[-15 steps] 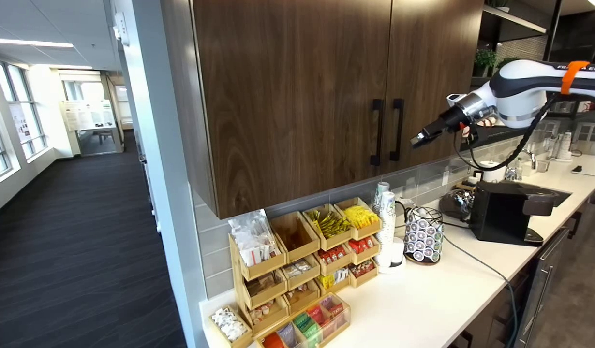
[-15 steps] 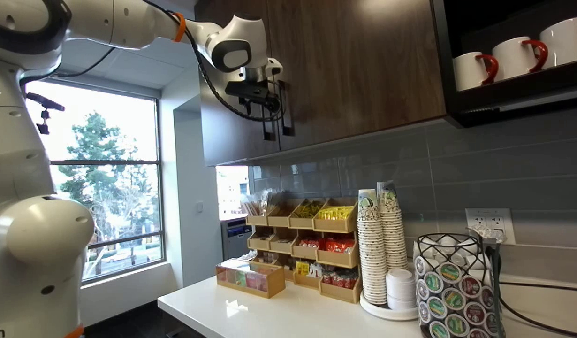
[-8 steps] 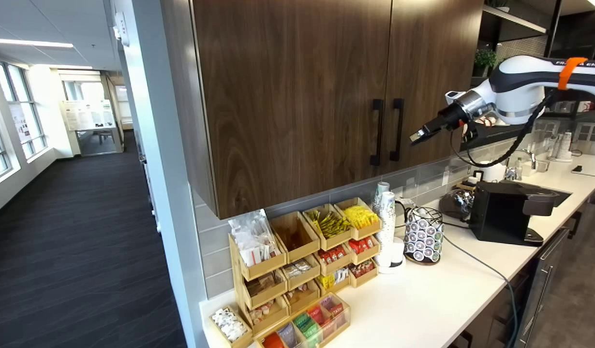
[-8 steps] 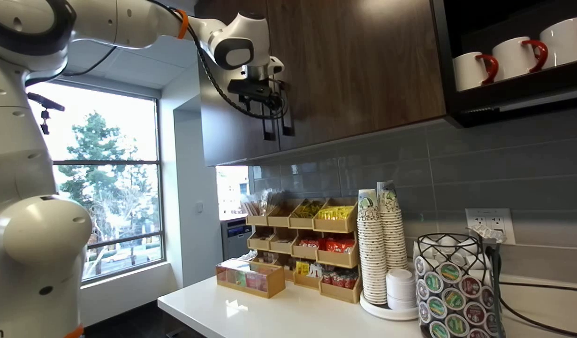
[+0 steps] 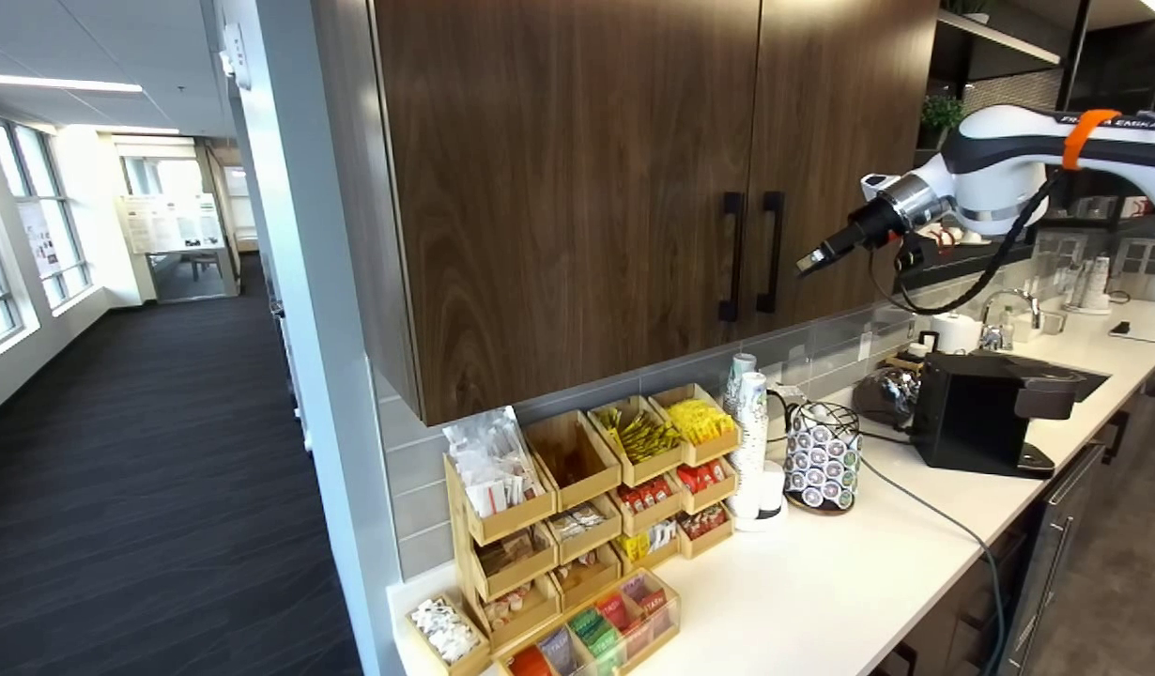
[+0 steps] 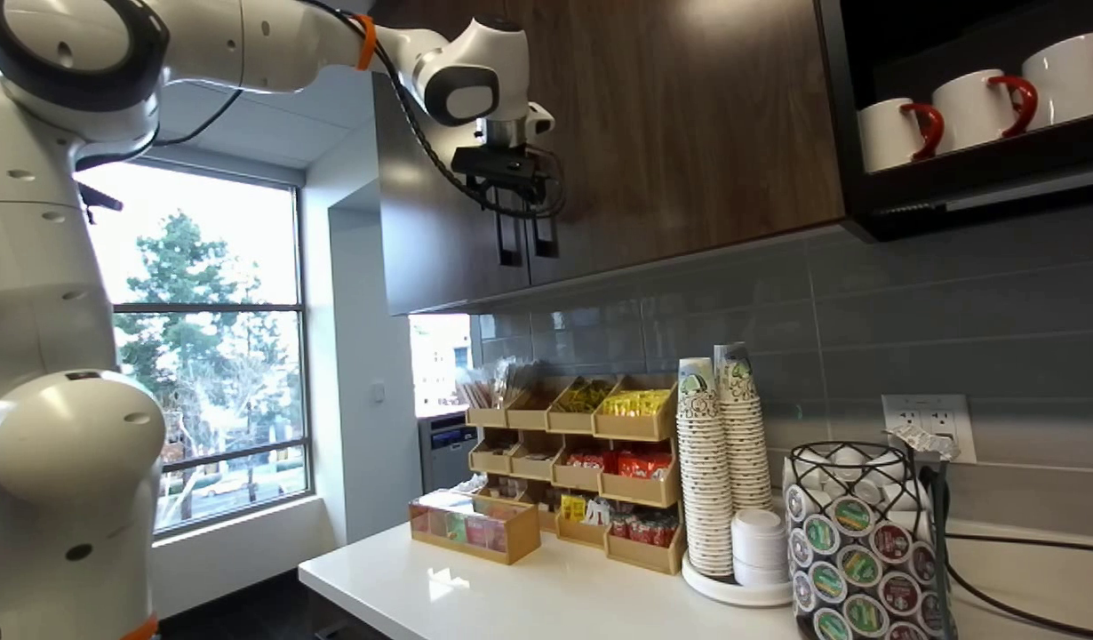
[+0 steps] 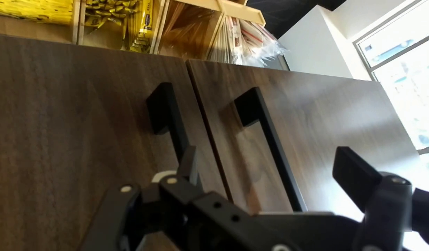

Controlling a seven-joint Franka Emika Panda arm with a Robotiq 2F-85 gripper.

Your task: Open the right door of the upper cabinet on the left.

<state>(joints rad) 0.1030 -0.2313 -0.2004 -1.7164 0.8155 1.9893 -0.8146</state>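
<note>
The upper cabinet (image 5: 577, 188) is dark-brown wood with both doors shut. Its right door (image 5: 845, 131) shows in both exterior views (image 6: 671, 133) and on the left of the wrist view (image 7: 61, 139). The right door's black bar handle (image 5: 770, 252) also shows in the wrist view (image 7: 165, 108), its lower part hidden behind a finger. The left door's handle (image 7: 270, 139) lies between the two fingers in the wrist view's picture. My gripper (image 5: 809, 265) is open and empty in front of the right door. In an exterior view its body (image 6: 511, 173) hides the fingertips. I see no clear contact with a handle.
Wooden bins of packets (image 5: 577, 469), cup stacks (image 6: 722, 462) and a pod rack (image 6: 866, 542) stand on the white counter (image 5: 775, 582) below. A black coffee machine (image 5: 972, 413) stands farther along. Open shelving with mugs (image 6: 982, 107) adjoins the right door.
The arm and wrist have shifted slightly, rightward in an exterior view, while the gripper tip stays at nearly the same spot in front of the right door. The doors have not moved.
</note>
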